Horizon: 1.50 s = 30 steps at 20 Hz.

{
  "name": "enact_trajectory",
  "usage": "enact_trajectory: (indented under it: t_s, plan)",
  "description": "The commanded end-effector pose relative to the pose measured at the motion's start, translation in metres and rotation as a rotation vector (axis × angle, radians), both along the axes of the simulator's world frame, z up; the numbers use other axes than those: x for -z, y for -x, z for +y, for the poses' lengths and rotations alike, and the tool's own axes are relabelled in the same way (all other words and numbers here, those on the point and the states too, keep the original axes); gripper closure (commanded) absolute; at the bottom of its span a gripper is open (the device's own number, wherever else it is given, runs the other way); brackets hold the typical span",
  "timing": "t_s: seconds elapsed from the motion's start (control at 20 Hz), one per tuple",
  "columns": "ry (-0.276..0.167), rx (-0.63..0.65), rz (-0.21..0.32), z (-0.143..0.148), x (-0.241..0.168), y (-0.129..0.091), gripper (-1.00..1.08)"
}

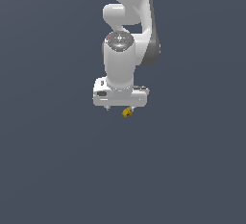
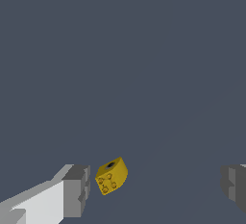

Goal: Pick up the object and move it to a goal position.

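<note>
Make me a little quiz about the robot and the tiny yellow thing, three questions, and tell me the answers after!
1. True or false: the jaws of the gripper are closed on the yellow lump.
2. In the wrist view, the lump sits: A) right beside one finger, B) in the exact middle of the gap, C) outside the gap.
3. Fill in: the top of the lump has a small ____ mark.

Key:
1. False. The jaws stand wide open, and the lump sits loose between them.
2. A. The other finger is far across the gap.
3. Dark.
</note>
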State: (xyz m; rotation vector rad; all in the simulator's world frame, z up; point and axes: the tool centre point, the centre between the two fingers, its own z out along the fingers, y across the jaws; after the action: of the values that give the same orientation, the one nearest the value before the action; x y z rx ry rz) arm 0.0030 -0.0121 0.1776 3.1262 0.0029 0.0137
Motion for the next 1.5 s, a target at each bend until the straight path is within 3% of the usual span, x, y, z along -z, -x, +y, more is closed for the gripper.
enact_trajectory:
  t_s: [0.0,0.55,1.0,1.45]
  plan:
    - [0.0,0.0,0.0,0.0,0.0,0.0,-0.92]
    - [0.016,0.034,-0.015,-0.021,-0.003,-0.003,-0.92]
    - [0.012,0.074,-0.014,-0.016,0.002,0.0,-0.92]
    - [0.0,0.218,-0.012,-0.006,0.019,0.01,-0.92]
